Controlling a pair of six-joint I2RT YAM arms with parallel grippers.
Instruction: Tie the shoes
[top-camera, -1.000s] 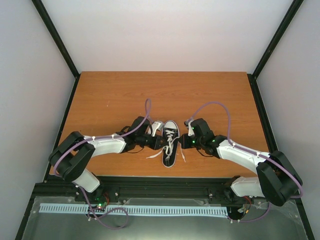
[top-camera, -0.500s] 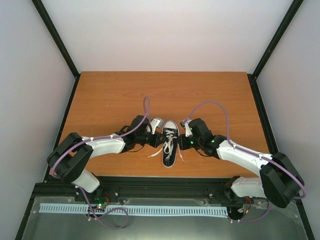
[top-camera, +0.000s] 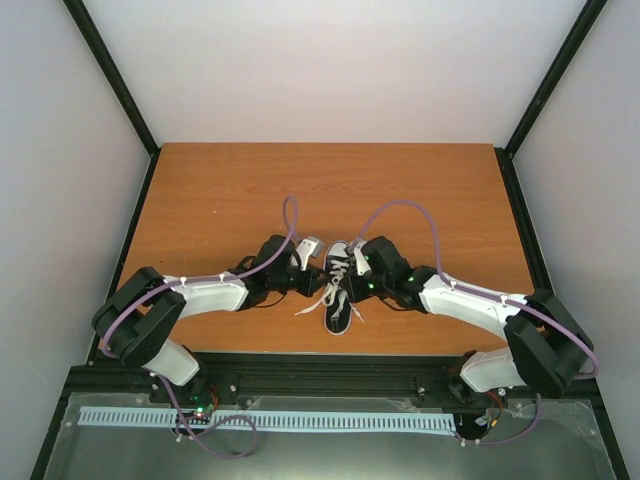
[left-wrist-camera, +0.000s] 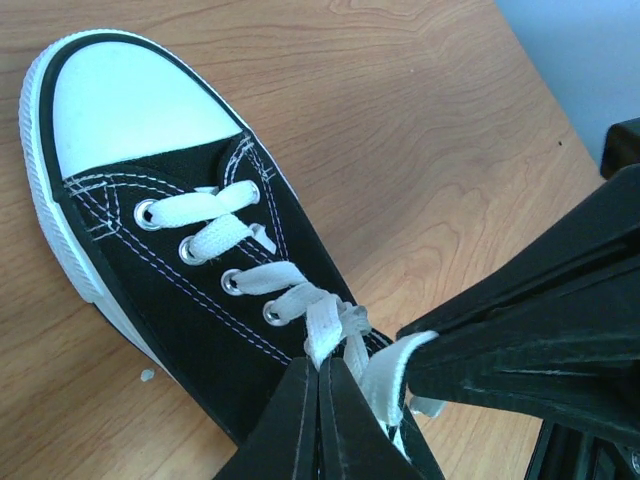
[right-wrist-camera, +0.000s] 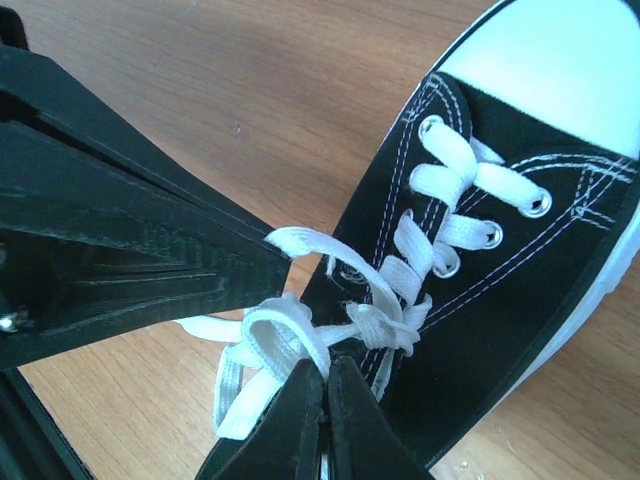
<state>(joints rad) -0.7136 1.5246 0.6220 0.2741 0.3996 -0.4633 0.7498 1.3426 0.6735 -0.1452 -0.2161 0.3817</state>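
Shoe (top-camera: 340, 290) near the 6 o'clock edge of the table (top-camera: 250, 190), toe toward 12. Left gripper (left-wrist-camera: 320, 375) at its 9 and right gripper (right-wrist-camera: 328, 372) at 3, the right closer than before, are clamped on the laces (left-wrist-camera: 325, 320).

One sneaker (left-wrist-camera: 185, 295), two end effectors (left-wrist-camera: 320, 385) (right-wrist-camera: 327, 380)

Seen from above, both arms lie low and folded, elbows out. The left arm (top-camera: 205, 293) rises from its base at 7 o'clock, bends, and runs its forearm toward 3 o'clock. The right arm (top-camera: 470, 305) rises from 5 o'clock and runs toward 9 o'clock. The wrists face each other, tips almost meeting. The left gripper (top-camera: 321, 284) has its jaws pressed flat together, pinching the white lace (left-wrist-camera: 325, 325) at their tip. The right gripper (top-camera: 350, 284) is closed too, its jaws nipping a loop of the same lace.
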